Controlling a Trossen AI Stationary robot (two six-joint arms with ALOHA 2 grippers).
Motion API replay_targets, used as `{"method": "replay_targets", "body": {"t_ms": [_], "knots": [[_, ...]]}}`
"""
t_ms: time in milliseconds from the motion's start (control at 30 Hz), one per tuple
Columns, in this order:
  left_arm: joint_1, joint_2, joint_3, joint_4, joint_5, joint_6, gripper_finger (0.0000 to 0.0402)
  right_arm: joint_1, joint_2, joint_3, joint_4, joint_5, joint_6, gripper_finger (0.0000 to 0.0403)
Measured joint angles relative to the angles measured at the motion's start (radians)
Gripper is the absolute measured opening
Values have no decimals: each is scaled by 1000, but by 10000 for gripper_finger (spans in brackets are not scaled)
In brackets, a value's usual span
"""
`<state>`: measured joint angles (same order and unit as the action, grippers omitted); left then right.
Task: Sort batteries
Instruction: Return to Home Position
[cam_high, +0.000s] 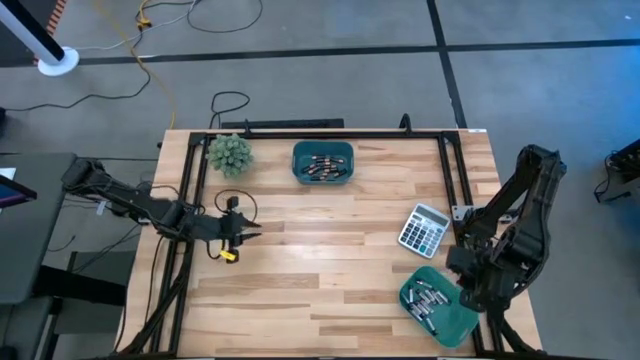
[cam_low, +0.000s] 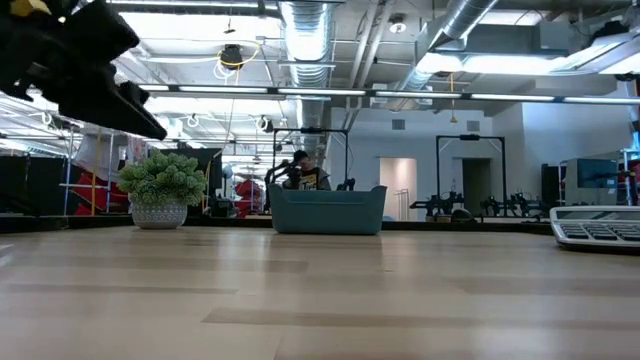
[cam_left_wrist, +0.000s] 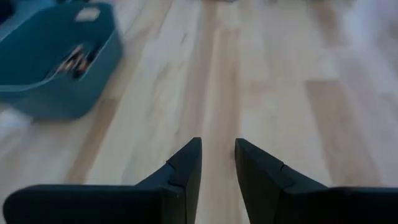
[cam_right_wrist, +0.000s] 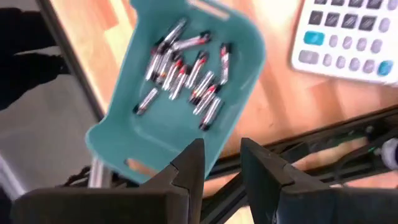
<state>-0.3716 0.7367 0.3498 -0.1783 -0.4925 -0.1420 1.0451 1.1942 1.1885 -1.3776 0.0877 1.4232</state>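
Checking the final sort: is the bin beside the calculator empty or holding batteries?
Not empty: a cluster of silvery batteries lies on the floor of the green bin, near the open right gripper.

Lighting is bright and even in the high view only.

High view: the table (cam_high: 330, 290) is uniformly lit, with no hard shadows on the boards around the left hand (cam_high: 250, 232).

Low view: light comes from ceiling strip fixtures (cam_low: 300, 92) in the room behind, burnt out to white. The boards below the left hand carry a pale sheen. The hand itself reads as a near-black silhouette.

Left wrist view: the fingers (cam_left_wrist: 186, 168) are crisp, while the bin (cam_left_wrist: 56, 62) beyond them is smeared and soft.

Right wrist view: the batteries (cam_right_wrist: 186, 71) just ahead of the right hand (cam_right_wrist: 222, 155) are streaked, and the calculator (cam_right_wrist: 348, 37) is soft.
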Motion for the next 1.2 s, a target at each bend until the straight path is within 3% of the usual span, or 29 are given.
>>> {"method": "replay_targets", "body": {"t_ms": [167, 333, 600, 867, 1033, 1200], "knots": [[94, -143, -170, 226, 106, 42, 93, 0, -23, 0, -36, 54, -3, 118], [204, -368, -249, 277, 230, 104, 93, 0, -50, 0, -30, 91, 15, 118], [314, -739, -334, 245, 400, 141, 93, 0, -94, 0, -45, 429, -19, 118], [359, -709, -331, 207, 432, 128, 93, -55, -181, -1, -78, 754, -87, 118], [361, -718, -332, 201, 456, 130, 93, -195, -220, -34, 11, 775, -232, 118], [361, -717, -333, 198, 456, 170, 93, -338, -234, -171, 315, 766, -483, 118]]}}
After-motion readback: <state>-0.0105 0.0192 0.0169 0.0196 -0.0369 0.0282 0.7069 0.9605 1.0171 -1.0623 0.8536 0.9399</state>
